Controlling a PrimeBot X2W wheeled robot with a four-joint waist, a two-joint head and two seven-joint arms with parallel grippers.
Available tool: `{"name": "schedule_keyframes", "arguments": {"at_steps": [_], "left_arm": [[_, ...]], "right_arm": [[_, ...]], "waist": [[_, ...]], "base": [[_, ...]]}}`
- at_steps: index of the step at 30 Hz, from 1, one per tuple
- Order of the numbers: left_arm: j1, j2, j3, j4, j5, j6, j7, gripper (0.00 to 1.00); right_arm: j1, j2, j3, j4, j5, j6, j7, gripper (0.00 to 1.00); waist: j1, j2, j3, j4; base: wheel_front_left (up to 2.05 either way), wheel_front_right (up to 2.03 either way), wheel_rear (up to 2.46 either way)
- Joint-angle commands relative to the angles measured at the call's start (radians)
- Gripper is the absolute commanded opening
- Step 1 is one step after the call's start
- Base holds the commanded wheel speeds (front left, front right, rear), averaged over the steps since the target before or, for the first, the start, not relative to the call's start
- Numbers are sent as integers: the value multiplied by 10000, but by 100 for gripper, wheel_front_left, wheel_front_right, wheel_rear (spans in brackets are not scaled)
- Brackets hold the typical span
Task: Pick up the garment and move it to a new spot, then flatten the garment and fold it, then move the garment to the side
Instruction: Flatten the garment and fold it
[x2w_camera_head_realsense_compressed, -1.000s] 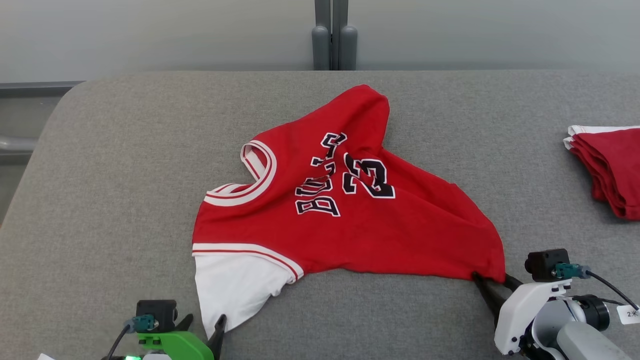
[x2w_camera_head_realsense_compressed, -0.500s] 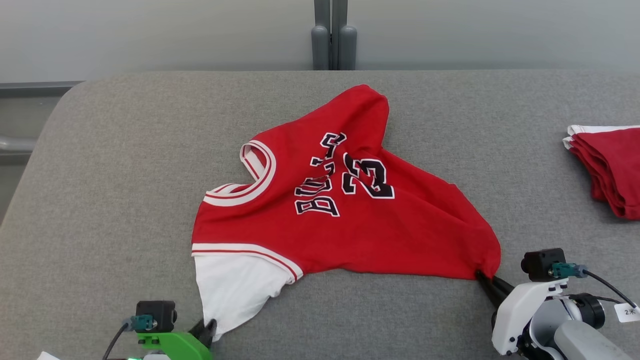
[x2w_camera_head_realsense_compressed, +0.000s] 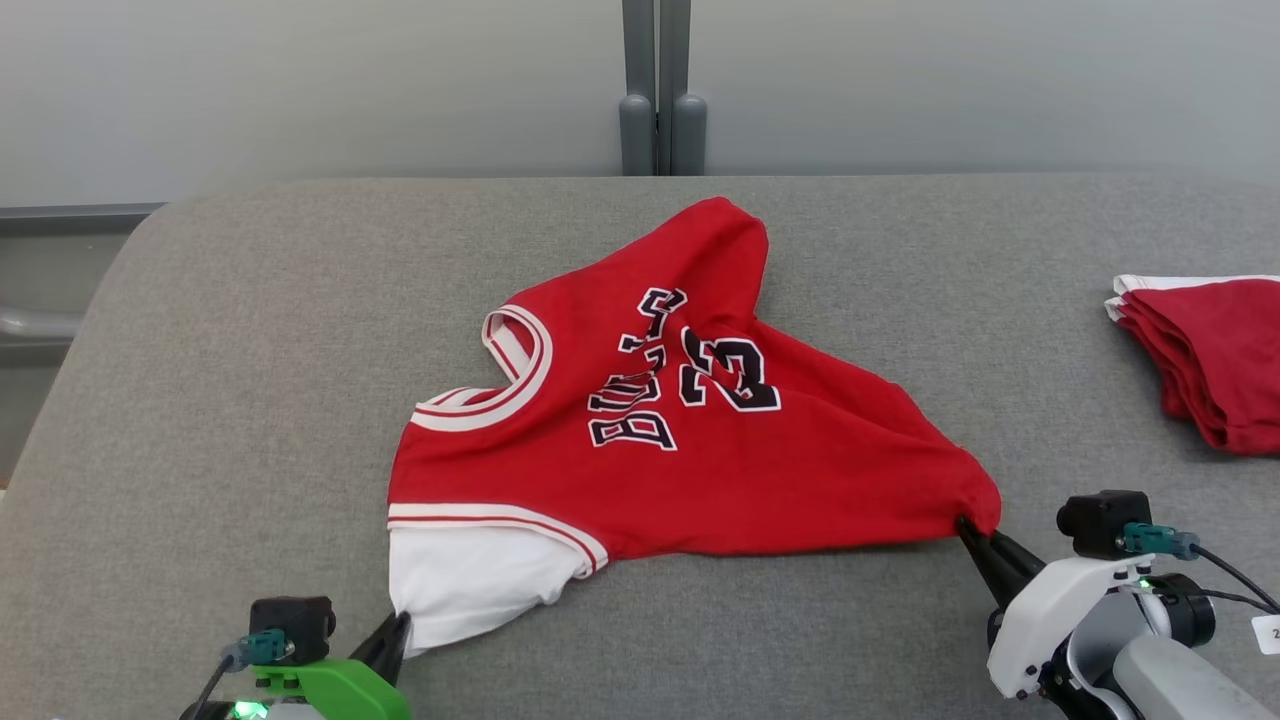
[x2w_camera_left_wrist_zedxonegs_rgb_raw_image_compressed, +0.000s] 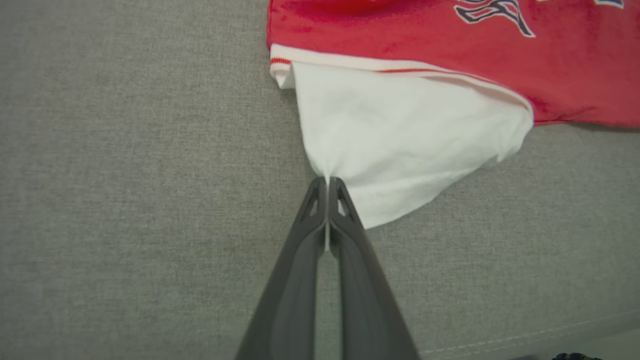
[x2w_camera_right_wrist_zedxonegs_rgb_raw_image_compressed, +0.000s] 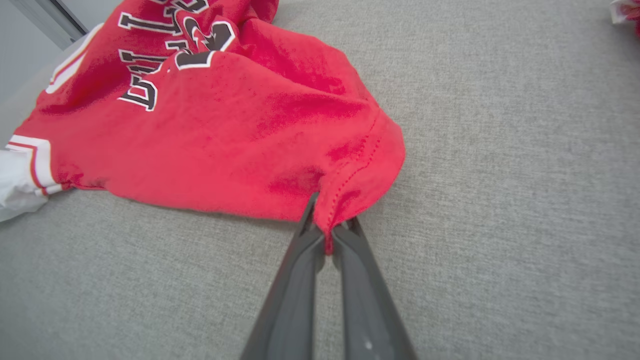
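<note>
- A red short-sleeved jersey (x2w_camera_head_realsense_compressed: 700, 470) with black lettering, a white-trimmed collar and one white sleeve is seen crumpled at the middle of the head view, on the grey fabric-covered surface (x2w_camera_head_realsense_compressed: 220, 380).
- The left fingers (x2w_camera_left_wrist_zedxonegs_rgb_raw_image_compressed: 307, 250) are closed on the tip of the white sleeve, at the lower left of the head view.
- The right fingers (x2w_camera_right_wrist_zedxonegs_rgb_raw_image_compressed: 300, 280) are pinched onto the red hem corner at the lower right of that view, with a fold of cloth caught between them.
- A stack of folded red garments (x2w_camera_head_realsense_compressed: 1210, 370) is seen at the right edge, well apart from the jersey.
- The task is judged to be at an early stage: both grips are made, but the jersey is not yet lifted — most of it rests on the surface.
- Moving, flattening, folding and setting aside are judged to be left — no fold is seen in the jersey.
</note>
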Motion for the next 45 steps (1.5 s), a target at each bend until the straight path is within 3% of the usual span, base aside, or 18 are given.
{"name": "schedule_keyframes", "arguments": {"at_steps": [1,10,21,26,34,45], "left_arm": [[55,133,80,-193,56,88,-144,0],[-1483,683,214,-1506,525,-28,-901,0],[-6874,1311,27,-650,662,-271,-776,0],[-9583,1591,-369,302,831,-306,-915,0],[-13499,2312,-1640,1785,1362,-307,-1333,0],[-17221,2060,-2074,3646,1085,-293,-2391,0]], "right_arm": [[101,-65,-35,-164,194,1,-146,0],[-1114,-482,32,-1446,817,2,-280,0],[-5451,-1298,387,-2078,1390,2,347,0],[-7818,-1630,639,-1684,1756,2,473,0],[-11525,-1379,995,-520,2767,2,424,0],[-14748,-1348,1548,1023,3402,2,-154,0]], "waist": [[0,0,-61,-20],[0,0,743,-163],[0,0,3209,-316],[0,0,4164,-375],[0,0,5313,-527],[0,0,5776,-554]], "base": [[0,0,0],[0,0,0],[0,0,0],[0,0,0],[0,0,0],[0,0,0]]}}
